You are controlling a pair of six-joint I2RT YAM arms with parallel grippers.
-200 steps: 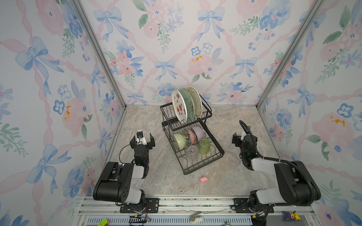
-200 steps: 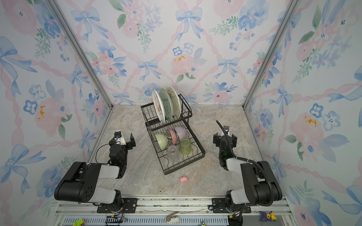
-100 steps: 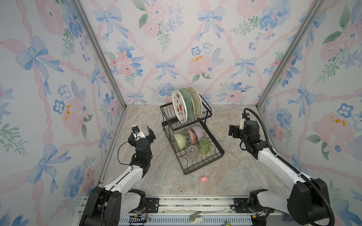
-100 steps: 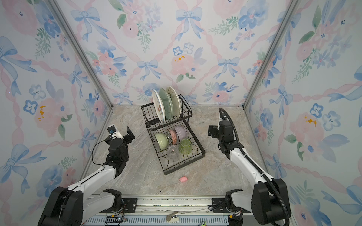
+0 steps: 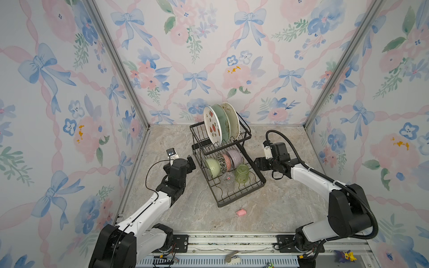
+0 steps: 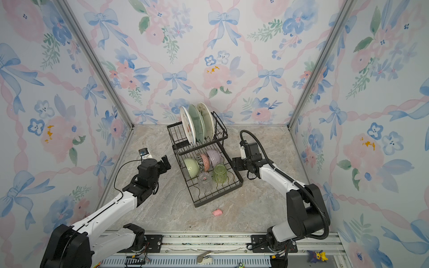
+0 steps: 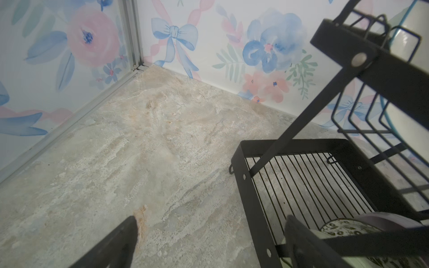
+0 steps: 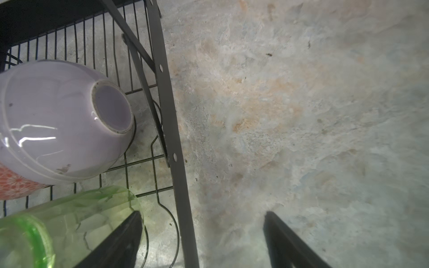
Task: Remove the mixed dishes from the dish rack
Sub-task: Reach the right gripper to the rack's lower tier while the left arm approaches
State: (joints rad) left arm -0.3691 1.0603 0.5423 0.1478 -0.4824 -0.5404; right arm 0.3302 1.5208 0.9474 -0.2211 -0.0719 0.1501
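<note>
Your left gripper [image 5: 190,162] hangs spread just left of the dish rack [image 5: 242,193]. Your right gripper [image 8: 202,241], also spread, straddles its right rim. The rack's long axis runs from the back wall [image 5: 209,69] diagonally toward front right. Three plates [image 5: 220,125] stand on edge up top, three bowls [image 5: 222,161] lie tipped below, and the green tumbler [image 8: 69,222] sits beside the right gripper.

I'm seeing the rack [image 5: 232,192] sitting centrally, plates [image 5: 218,126] standing at its twelve o'clock end, bowls [image 5: 224,162] lying below them, lump [image 5: 241,212] at six o'clock.
</note>
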